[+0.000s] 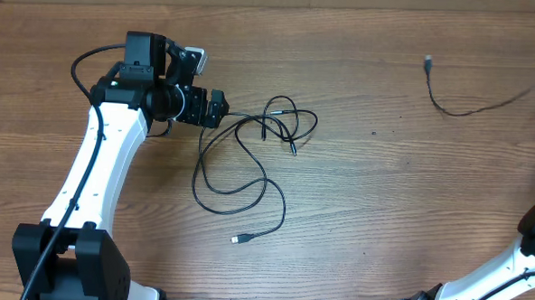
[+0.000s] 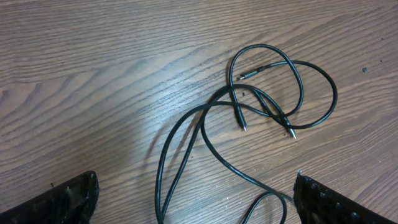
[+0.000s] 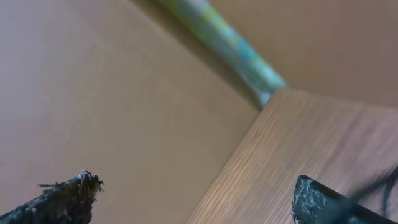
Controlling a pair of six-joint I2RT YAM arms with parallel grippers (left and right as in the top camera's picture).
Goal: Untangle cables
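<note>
Cables (image 2: 238, 115) are lying looped on the tabletop (image 2: 93, 74), running from between the widely spread jaws of the left gripper (image 2: 194, 180) to a tangle just ahead. The right gripper (image 3: 194, 183), jaws also spread, is sitting well apart, leaving the left arm nearer.

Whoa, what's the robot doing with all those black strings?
It's working on a tangle of thin black cables with metal-tipped plugs lying on the wooden table. The left gripper is at the edge of the tangle, open, with strands running between its fingers, but it isn't pinching anything. The cords are looped over each other. One more thin black cable lies by itself at the far right. The right gripper is open near the table's edge, holding nothing.
</note>
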